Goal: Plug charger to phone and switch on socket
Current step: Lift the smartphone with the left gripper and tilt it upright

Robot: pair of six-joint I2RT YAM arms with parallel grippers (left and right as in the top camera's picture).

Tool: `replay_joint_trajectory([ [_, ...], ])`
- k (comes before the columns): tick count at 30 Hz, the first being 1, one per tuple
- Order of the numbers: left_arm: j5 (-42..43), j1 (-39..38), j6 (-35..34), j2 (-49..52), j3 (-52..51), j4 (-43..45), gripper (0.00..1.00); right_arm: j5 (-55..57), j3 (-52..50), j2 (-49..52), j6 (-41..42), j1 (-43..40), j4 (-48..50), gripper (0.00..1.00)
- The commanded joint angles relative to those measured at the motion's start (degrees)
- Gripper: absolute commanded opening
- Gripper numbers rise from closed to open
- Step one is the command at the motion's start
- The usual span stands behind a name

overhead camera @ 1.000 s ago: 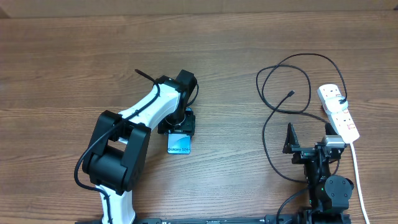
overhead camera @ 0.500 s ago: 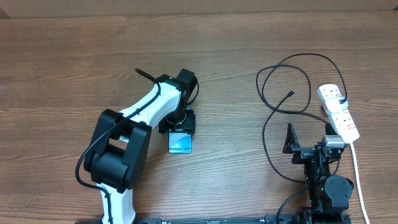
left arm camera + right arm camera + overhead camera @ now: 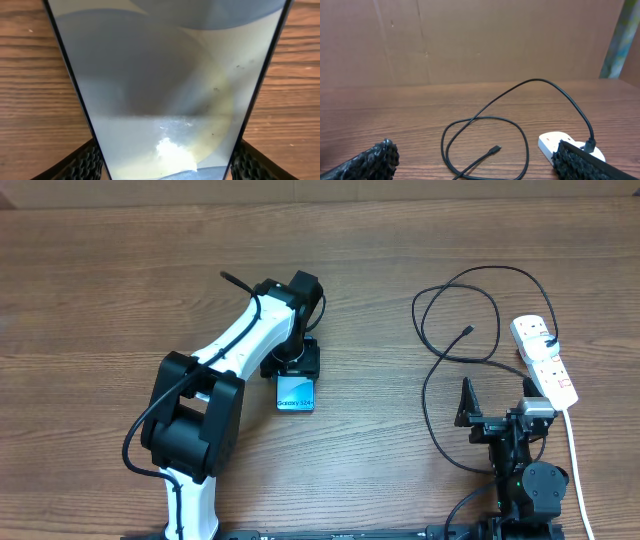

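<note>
The phone (image 3: 295, 393), with a light blue screen and "Galaxy" text, is held just off the table left of centre. My left gripper (image 3: 294, 366) is shut on its sides near the middle. In the left wrist view the phone (image 3: 160, 75) fills the frame between the two fingers (image 3: 162, 167). The charger's black cable (image 3: 455, 290) lies looped at the right, with its free connector (image 3: 468, 331) on the wood. The white socket strip (image 3: 545, 360) lies at the far right with the cable's other end plugged in. My right gripper (image 3: 498, 408) is open and empty, near the front edge. Its view shows the connector (image 3: 495, 149) and the strip (image 3: 557, 142).
The strip's thick white cord (image 3: 575, 460) runs to the front edge past the right arm. A brown cardboard wall (image 3: 480, 40) stands behind the table. Bare wood (image 3: 380, 360) lies between the phone and the cable loop.
My left gripper has lifted the phone and carried it a little to the right and away from the front edge. The right arm, cable and socket strip have not moved.
</note>
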Motion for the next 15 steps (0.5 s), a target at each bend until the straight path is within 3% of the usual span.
replay_joint_trajectory([
  [1, 0.6, 0.2, -0.8, 0.2, 3.9, -1.7, 0.57, 0.5, -0.6, -0.7, -0.3, -0.3, 0.3, 1.00],
  [15, 0.6, 1.9, -0.1, 0.2, 15.8, -12.0, 0.58, 0.5, -0.6, -0.7, -0.3, -0.3, 0.3, 1.00],
])
